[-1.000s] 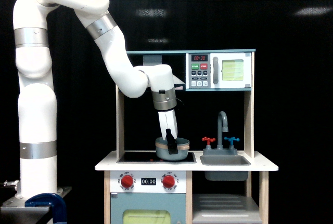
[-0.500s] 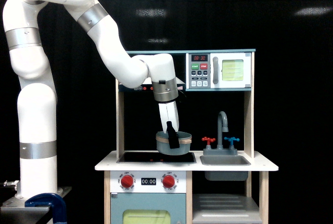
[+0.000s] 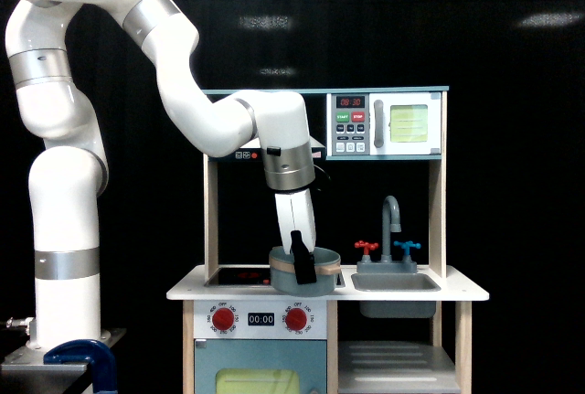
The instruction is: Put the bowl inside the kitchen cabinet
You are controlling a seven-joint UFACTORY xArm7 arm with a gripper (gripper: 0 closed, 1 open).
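The white xArm7 arm (image 3: pixel 82 138) fills the exterior view's left, rising from a base beside a blue clamp (image 3: pixel 82 362) and bending over to reach down in front of the toy kitchen (image 3: pixel 324 257). The toy kitchen stands against a black backdrop, with light wooden posts, a white counter (image 3: pixel 457 292) and a blue top shelf. Under the counter, toward the exterior view's right, the kitchen cabinet (image 3: pixel 398 357) shows as an open lower compartment with a pale grey shelf board between the posts. Beside it, toward the exterior view's left, is the blue oven door (image 3: pixel 260 371) with its yellow-green window. The microwave (image 3: pixel 384 124) sits in the upper right corner of the kitchen, with a red display and a yellow-green window. A grey sink basin (image 3: pixel 395 282) is let into the right half of the counter, with a grey faucet (image 3: pixel 392 220) and red and blue taps behind it. The black stovetop (image 3: pixel 233 275) lies on the left half, with two red knobs (image 3: pixel 224 319) on the front panel below.

The bowl (image 3: pixel 315 275), grey-blue with a tan rim, hangs at the front edge of the counter, near its middle, just left of the sink. The gripper (image 3: pixel 302 261) has its dark fingers (image 3: pixel 300 255) clamped over the bowl's rim, one outside the wall.
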